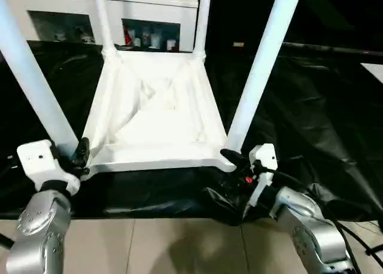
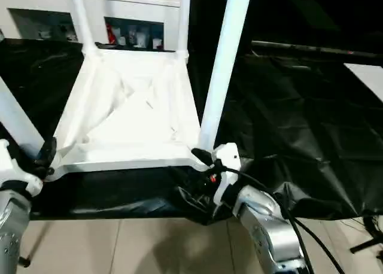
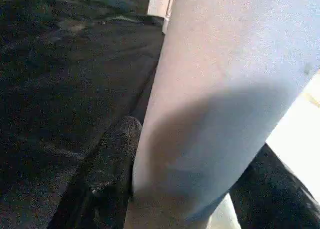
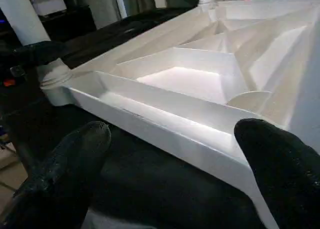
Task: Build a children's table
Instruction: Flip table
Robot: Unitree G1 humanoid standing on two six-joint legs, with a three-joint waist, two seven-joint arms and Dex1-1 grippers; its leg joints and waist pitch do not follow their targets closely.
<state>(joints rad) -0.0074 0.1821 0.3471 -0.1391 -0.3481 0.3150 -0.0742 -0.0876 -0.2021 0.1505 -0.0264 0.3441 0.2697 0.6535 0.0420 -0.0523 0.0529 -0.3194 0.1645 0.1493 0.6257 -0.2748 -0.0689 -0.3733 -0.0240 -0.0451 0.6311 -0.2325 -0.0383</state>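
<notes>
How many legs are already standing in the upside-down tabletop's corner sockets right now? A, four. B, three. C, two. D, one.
A: the tabletop lies ribbed side up on the black sheet, with a leg at the near left, near right, far left and far right corners.

The scene is dim around a strongly lit centre: the white tabletop (image 1: 157,115) glares, its ribs nearly washed out, while the black sheet (image 1: 299,106) under it swallows detail. Soft sheen streaks the sheet's folds. In the left wrist view a leg (image 3: 225,99) looms blurred, a broad shadow across its lower half. The background cabinet (image 1: 143,14) reads soft.
</notes>
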